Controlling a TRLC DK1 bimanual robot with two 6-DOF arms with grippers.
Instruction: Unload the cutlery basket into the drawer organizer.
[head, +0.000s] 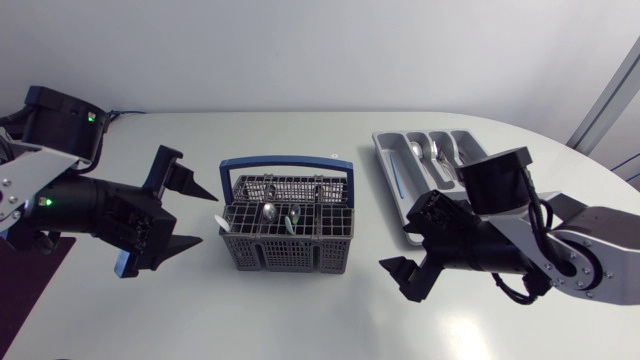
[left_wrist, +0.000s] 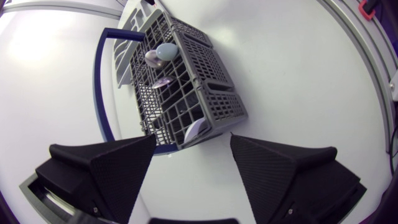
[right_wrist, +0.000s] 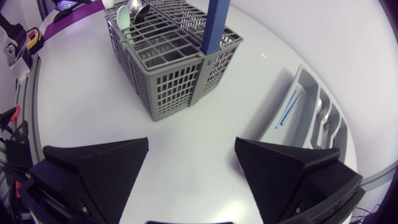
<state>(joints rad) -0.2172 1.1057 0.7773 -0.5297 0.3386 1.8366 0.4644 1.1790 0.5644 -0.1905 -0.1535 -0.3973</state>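
Head view shows you the white surface with both arms low over it. Your left gripper sits at 9 o'clock of the cutlery basket, its fingers spread wide and holding nothing. Your right gripper is at 4 o'clock of the basket, fingers likewise released. The grey drawer organizer lies at 2 o'clock of the basket, with some cutlery in its slots. Spoons stand upright in the basket.

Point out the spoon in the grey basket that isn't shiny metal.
The pale mint-green spoon, standing bowl up in the grey plastic cutlery basket; the silver metal spoons beside it are shiny.
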